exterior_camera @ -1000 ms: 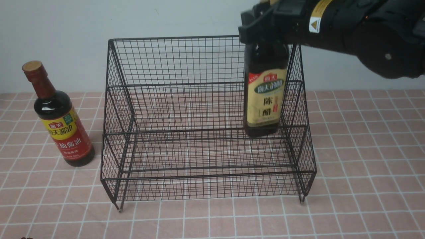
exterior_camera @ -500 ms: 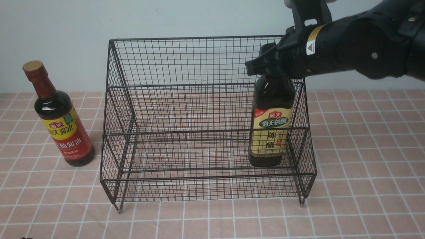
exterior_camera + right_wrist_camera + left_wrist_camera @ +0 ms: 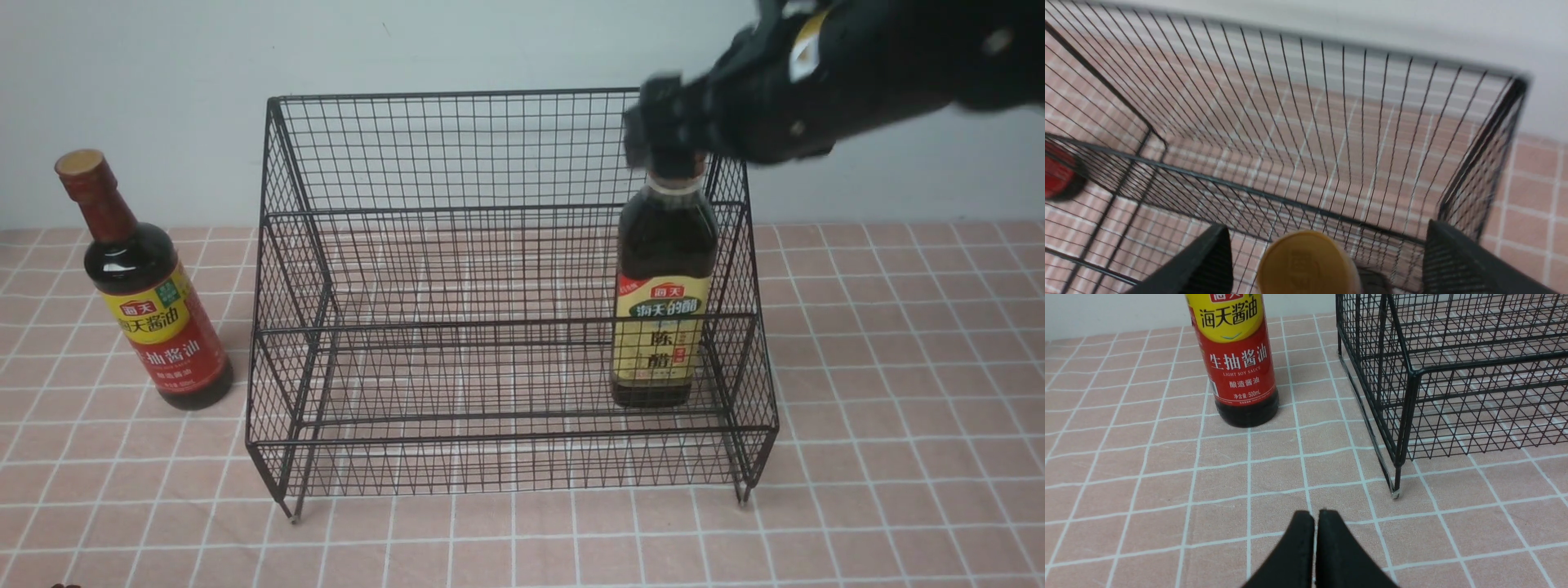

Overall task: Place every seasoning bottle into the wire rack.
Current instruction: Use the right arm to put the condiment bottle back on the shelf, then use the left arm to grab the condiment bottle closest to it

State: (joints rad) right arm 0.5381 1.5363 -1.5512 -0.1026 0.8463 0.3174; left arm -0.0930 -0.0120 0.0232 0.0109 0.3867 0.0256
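Forearm slanting in from the right, right gripper [image 3: 1326, 228] hangs spread wide over the gold-capped bottle [image 3: 663, 327], upright at the right end of the wire rack's [image 3: 457, 147] middle tier; left gripper [image 3: 1315, 522] pinched together low over the table [image 3: 1126, 477]; red-capped bottle [image 3: 151, 310] stands left of the rack.

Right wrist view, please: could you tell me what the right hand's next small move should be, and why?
Probably lift the right hand straight up. Its jaws stand open either side of the gold cap, apart from it, and the bottle stands upright on the middle tier of the wire rack, so it looks released; rising vertically should avoid knocking it.
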